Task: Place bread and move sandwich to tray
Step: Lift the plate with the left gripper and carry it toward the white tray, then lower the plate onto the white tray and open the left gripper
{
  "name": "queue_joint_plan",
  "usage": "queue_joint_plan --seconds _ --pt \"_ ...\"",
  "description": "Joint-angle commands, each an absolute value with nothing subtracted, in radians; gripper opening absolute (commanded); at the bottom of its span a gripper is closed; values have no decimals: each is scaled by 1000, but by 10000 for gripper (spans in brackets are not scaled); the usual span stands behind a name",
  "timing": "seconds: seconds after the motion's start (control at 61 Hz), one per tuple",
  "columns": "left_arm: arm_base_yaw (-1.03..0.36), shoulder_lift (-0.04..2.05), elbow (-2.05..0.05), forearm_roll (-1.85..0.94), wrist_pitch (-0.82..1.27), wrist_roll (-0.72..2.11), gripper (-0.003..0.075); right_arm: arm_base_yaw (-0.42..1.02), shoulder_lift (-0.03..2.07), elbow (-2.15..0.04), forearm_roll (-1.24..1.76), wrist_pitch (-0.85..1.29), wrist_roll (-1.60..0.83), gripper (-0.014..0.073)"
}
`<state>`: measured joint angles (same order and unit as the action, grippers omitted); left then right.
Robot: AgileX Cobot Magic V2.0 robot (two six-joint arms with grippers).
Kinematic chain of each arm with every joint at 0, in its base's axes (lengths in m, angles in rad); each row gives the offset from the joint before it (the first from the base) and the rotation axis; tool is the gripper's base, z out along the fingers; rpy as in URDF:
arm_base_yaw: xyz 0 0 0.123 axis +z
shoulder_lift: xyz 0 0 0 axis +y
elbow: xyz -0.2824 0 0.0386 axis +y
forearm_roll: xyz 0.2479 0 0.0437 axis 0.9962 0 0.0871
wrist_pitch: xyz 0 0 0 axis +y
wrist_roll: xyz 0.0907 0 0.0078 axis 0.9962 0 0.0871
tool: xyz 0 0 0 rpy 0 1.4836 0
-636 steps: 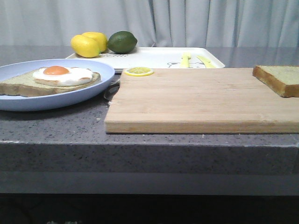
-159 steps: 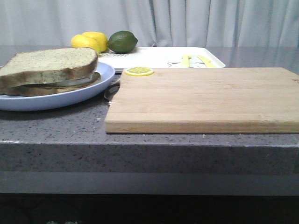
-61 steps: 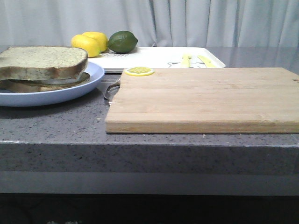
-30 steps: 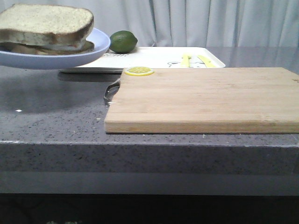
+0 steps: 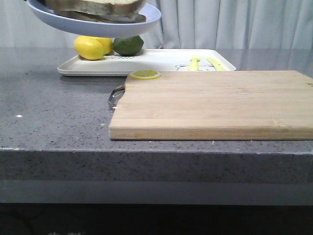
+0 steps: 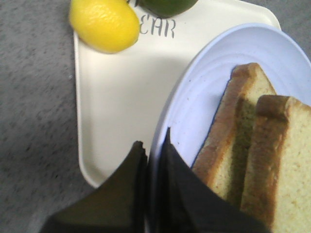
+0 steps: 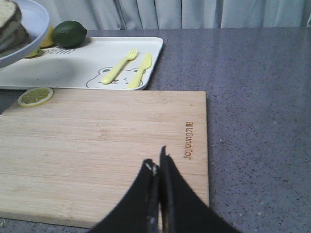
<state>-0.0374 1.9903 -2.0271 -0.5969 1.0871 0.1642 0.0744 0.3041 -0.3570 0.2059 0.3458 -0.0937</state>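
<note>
- My left tool [image 6: 151, 150] is pinched on the rim of the pale-blue plate [image 6: 194, 102], one finger under and one over the edge, and the plate hangs in the air above the near left corner of the white tray [image 5: 161, 61]
- The sandwich [image 6: 257, 150] rides on that plate with the thick bread [image 6: 286, 160] already laid on top, crusts toward my fingers; I cannot see the egg from here
- I judge the step in hand is carrying the plate over the tray and lowering it, so the rim grip must stay firm and the plate level, since a one-sided hold could let the far edge dip and the top slice slide
- The yellow lemon [image 5: 89, 48] and the green lime [image 5: 128, 44] sit at the tray's left end, behind the plate, so I should shift toward the bare middle of the tray before descending
- The yellow fork [image 7: 119, 66] and knife [image 7: 140, 71] lie toward the tray's right end; I should stop short of them
- My right tool [image 7: 158, 167] is closed on nothing, hovering over the wooden cutting board [image 5: 215, 103], which lies on the desk [image 5: 54, 112] in front of the tray, with a lemon slice [image 5: 145, 74] at its back left corner; it is best kept there, out of the way
</note>
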Motion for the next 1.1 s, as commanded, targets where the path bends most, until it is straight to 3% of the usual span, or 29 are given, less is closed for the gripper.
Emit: queue_joint_plan --seconds 0.0,0.246,0.345,0.952,1.083 --pt "-72 2053 -2254 -639 1119 70 -20 75 311 -384 214 277 -96 -60" --pt "-104 2416 -2812 -639 1258 -103 -20 75 311 -384 214 278 -96 -60" --pt "-104 2487 -2911 -673 1256 -114 -20 75 311 -384 214 278 -96 -60" --pt "-102 2590 -2923 -707 1252 -100 -16 75 311 -351 213 221 -96 -60" --pt "-102 2591 -2923 -695 1239 -97 119 75 311 -351 213 223 -96 -60"
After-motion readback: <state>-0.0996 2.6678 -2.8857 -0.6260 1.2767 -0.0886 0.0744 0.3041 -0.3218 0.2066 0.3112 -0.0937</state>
